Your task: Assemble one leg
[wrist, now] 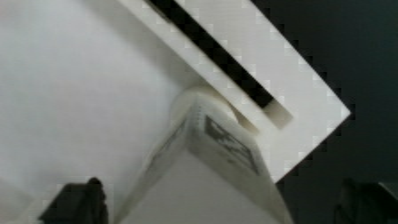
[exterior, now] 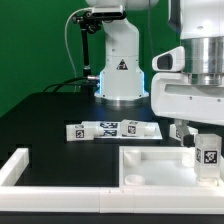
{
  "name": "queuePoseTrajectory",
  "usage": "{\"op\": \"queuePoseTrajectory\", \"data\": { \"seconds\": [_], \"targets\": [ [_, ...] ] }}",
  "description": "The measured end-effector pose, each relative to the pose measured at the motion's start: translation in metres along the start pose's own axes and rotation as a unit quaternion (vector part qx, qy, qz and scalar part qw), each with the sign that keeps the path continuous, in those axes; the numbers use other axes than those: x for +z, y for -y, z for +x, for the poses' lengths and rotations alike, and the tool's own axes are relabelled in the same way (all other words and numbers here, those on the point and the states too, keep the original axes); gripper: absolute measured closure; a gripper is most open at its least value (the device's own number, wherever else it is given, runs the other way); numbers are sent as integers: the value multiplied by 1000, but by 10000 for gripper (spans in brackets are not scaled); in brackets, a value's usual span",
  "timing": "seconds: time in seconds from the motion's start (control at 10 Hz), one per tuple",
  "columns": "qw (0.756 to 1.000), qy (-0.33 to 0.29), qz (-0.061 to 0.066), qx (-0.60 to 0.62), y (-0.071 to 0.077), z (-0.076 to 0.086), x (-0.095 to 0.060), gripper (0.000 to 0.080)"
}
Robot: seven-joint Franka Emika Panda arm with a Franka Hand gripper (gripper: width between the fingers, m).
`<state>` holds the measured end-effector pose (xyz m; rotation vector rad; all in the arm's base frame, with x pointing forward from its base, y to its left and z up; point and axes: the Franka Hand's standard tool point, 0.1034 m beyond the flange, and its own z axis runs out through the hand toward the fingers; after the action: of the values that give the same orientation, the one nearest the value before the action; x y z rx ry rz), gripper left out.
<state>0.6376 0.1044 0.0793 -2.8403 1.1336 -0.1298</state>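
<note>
Though straddled by the wide-spread end effector (wrist: pixel 222 203), leg (exterior: pixel 208 152) upright, long axis vertical.

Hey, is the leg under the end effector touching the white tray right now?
Yes, it must be. The wrist view shows the leg overlapping the tray at its corner.

We see the leg (exterior: pixel 207 152), at four o'clock in the exterior view, as smooth white plastic with a matt printed tag. The tray (exterior: pixel 150 160) at six o'clock looks like the same plastic. The table (exterior: pixel 50 115) is black and matt. The backdrop (exterior: pixel 30 40) at ten o'clock seems to be green cloth.
</note>
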Motion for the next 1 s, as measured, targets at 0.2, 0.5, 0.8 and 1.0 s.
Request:
{"op": "queuePoseTrajectory", "data": {
  "seconds": [0.2,0.5,0.8,1.0],
  "targets": [
    [998,-2,-2,-66,-1,1,0,150],
    [967,-6,-22,-254,-1,-4,7,150],
    [971,-6,-22,-238,-1,-4,7,399],
    [985,-7,-21,-170,-1,-4,7,515]
  ]
}}
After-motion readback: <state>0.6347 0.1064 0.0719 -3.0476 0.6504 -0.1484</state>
